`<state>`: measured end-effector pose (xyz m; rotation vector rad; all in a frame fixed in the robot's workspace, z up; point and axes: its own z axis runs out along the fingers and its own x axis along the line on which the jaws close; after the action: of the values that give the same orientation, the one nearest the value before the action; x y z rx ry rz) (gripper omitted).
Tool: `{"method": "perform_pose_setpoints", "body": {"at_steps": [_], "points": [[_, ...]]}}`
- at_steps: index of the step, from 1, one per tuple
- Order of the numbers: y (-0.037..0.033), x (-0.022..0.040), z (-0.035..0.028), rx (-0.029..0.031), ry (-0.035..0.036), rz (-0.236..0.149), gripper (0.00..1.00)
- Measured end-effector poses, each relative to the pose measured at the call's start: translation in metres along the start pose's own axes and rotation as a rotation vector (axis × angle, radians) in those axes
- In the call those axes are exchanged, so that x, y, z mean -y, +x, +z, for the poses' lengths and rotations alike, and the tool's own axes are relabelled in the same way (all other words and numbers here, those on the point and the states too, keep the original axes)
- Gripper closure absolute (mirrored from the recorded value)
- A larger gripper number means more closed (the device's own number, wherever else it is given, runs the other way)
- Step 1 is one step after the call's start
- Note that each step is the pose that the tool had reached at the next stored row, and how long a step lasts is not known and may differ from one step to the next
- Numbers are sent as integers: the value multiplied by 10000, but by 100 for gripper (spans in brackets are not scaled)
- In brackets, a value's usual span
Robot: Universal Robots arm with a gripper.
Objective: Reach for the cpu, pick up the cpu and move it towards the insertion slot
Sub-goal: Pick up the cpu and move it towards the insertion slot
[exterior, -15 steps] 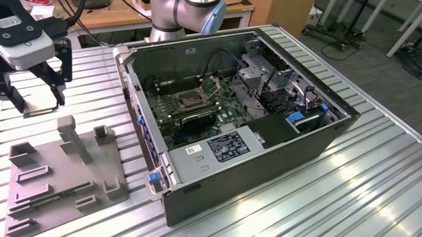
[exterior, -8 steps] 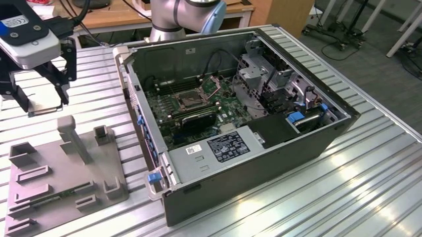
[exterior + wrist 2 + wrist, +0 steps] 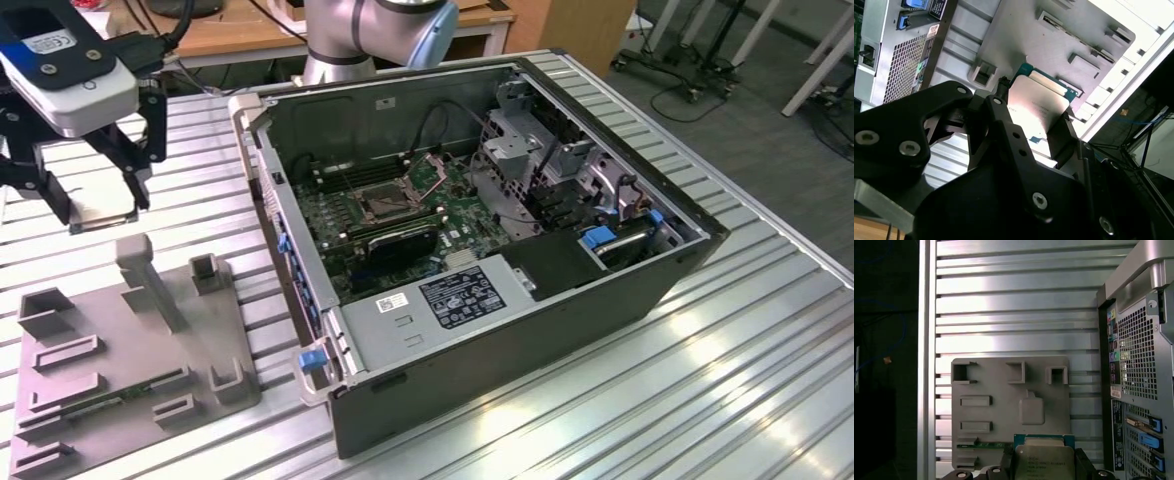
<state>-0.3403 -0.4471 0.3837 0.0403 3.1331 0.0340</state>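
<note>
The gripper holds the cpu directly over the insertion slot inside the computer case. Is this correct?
Not quite. The gripper holds the cpu, but outside the computer case, near the gray tray, as the exterior view shows. The insertion slot is well apart.

A robotics lab was suggested. An opened computer case [image 3: 534, 340] was set on a ribbed metal bench [image 3: 747, 380], and wheeled stands [image 3: 663, 70] were seen at upper right.

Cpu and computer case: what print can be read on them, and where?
The cpu, held by the gripper: faint lines on its metal top, too blurred to read.
The computer case, printed label inside: too small to read.
Case rear, coloured stickers: too small to read.
</note>
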Motion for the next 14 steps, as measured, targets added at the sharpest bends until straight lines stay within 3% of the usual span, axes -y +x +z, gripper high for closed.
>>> {"method": "perform_pose_setpoints", "body": {"at_steps": [14], "points": [[-108, -3, 2, -1, 0, 0, 45]]}}
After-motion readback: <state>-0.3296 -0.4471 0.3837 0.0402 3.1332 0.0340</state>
